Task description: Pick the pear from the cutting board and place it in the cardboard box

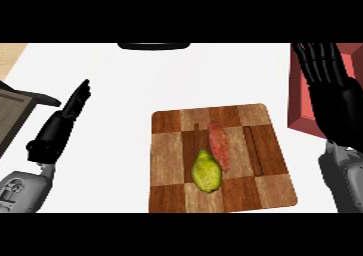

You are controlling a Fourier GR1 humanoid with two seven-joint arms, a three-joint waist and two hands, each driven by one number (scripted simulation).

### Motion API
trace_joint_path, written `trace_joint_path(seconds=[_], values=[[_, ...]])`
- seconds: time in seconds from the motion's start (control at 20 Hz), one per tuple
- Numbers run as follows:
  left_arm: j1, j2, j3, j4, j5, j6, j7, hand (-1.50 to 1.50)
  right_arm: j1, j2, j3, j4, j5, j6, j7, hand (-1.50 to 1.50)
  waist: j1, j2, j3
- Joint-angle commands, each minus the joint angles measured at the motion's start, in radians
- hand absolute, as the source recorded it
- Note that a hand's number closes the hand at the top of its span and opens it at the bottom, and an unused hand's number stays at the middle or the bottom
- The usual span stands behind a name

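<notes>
Pear [206, 171] low on the cutting board [269, 185], left of its middle, long axis running near-to-far with the narrow end pointing away. A reddish root [219, 142] lies right against it, just up and to the right. One pear, one root, one board.

Left hand [58, 127] is out to the pear's left, fingers straight and together, holding nothing. Right hand [328, 85] is up at the right over a red bin [302, 112], fingers straight too, also empty. The fruit lies between them, well apart from both, neither clearly nearer.

Two containers on the desk [140, 80]: the red one, and a grey-brown box [7, 117] with a flap at the left edge. That one looks likelier to be the cardboard one, so the left hand would suit the carry.
</notes>
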Motion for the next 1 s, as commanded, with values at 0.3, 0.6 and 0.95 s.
trace_joint_path(seconds=[0.3, 0.6, 0.95], values=[[0.032, -0.047, -0.029, -0.01, 0.021, -0.01, 0.052, 0.0, 0.182, 0.277, -0.135, -0.023, -0.062, -0.394, 0.097, -1.5, -0.172, -0.05, 0.032], [-0.009, -0.098, -0.093, -0.043, 0.031, -0.038, 0.138, 0.0, 0.393, -0.015, 0.383, 0.122, 0.6, -0.36, 0.434, -1.5, -0.04, -0.01, -0.016], [-0.001, -0.094, -0.08, -0.076, 0.037, -0.035, 0.168, 0.0, 0.429, -0.08, 0.539, -0.248, 0.915, -0.269, 0.865, -1.5, -0.035, -0.015, -0.014]])
